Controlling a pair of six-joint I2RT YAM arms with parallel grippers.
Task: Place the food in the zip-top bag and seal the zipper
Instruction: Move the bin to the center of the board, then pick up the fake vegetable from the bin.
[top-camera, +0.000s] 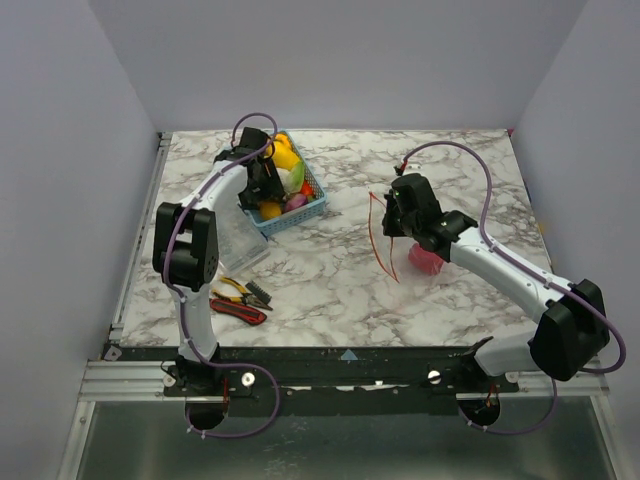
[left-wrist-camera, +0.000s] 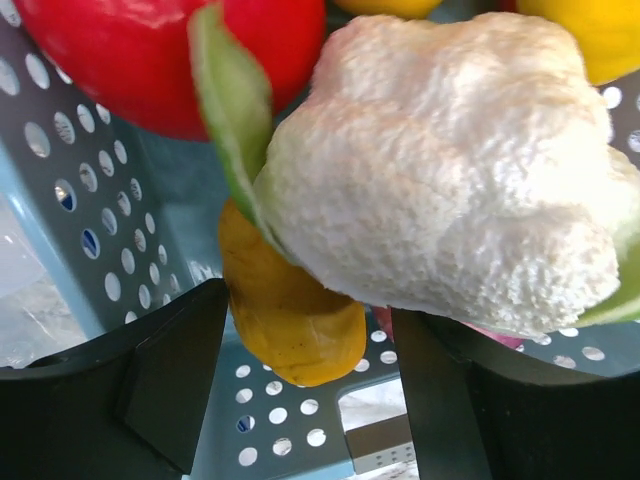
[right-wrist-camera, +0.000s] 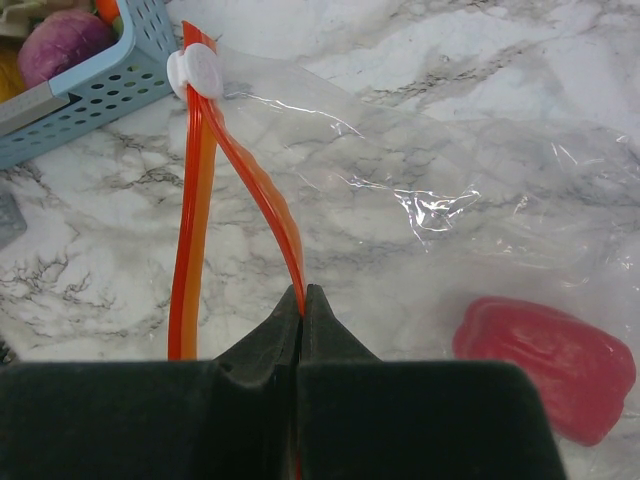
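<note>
Right gripper (right-wrist-camera: 302, 300) is pinched on one lip of the zipper (right-wrist-camera: 255, 190), propping the zip-top bag (right-wrist-camera: 450, 180) open on the worktop (top-camera: 330, 300). Left gripper (left-wrist-camera: 305, 340) sits spread apart in the basket (left-wrist-camera: 60, 200), probably lining up the orange-yellow item beside the cauliflower.

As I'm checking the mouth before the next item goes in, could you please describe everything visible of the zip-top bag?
The zip-top bag is clear, thin, crinkled film lying on the marble table. Its orange-red zipper has two strips, joined at a white slider beside the blue basket and parted nearer the camera, so the mouth is open. The right gripper has its fingers shut on one strip. A red toy pepper seems to lie inside, seen through the film.
</note>
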